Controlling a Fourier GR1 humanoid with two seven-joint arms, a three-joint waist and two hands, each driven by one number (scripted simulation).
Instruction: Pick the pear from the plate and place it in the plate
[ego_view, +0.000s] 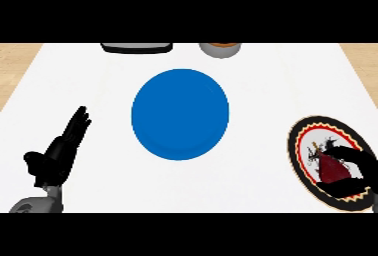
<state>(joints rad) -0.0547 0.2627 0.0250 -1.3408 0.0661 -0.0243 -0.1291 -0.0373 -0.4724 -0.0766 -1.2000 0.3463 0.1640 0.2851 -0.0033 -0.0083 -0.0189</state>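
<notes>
The right hand (345, 170) sits over the patterned plate (304, 131) w/ fingers curled round a dark red thing, prob. the pear (334, 170), so the pickup seems in progress; its shape is mostly hidden. The blue plate (180, 114) waits mid-worktop (258, 75), and the left hand (63, 150) rests spread at the left.

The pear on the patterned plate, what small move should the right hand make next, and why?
Probably lift straight up. The right hand is curled round the dark red pear over the patterned plate, so the pear seems grasped. The blue plate lies bare to its left, and raising first should clear the rim.
</notes>
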